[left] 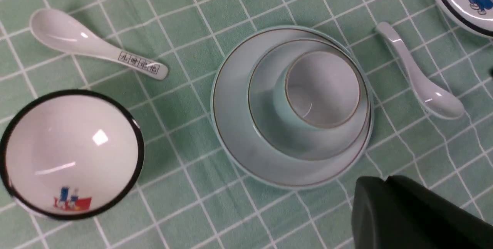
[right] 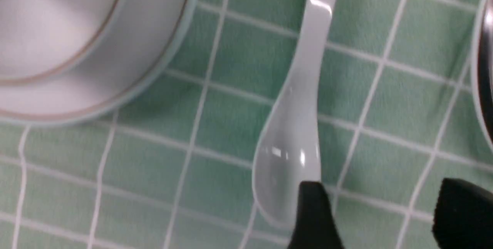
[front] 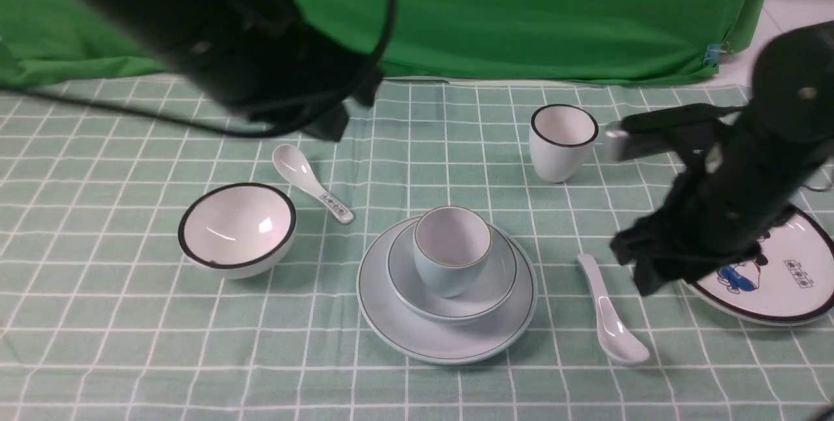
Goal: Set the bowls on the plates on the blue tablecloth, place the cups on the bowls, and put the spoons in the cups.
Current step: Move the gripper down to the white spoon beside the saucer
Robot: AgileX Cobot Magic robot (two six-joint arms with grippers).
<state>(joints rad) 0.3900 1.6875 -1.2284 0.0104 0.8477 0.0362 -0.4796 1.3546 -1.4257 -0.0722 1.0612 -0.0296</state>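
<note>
Nearest me on the blue tablecloth [front: 130, 343], the pale blue plate [front: 391, 333] carries the pale blue bowl [front: 498, 287], with the pale blue cup [front: 449, 251] upright in that bowl. Just to its right lies the plain spoon [front: 612, 317], scoop toward me. My right gripper [right: 385, 214] hangs over the scoop, fingers [right: 316, 218] apart, holding nothing. The cartoon plate [front: 788, 284] lies beside it, partly hidden by the arm. Farther left sits the black-rimmed bowl [front: 238, 229], the marked spoon [front: 313, 193] just behind. Farther still stands the white cup [front: 562, 141]. My left gripper [front: 345, 111] hovers at the back; its fingers are together.
</note>
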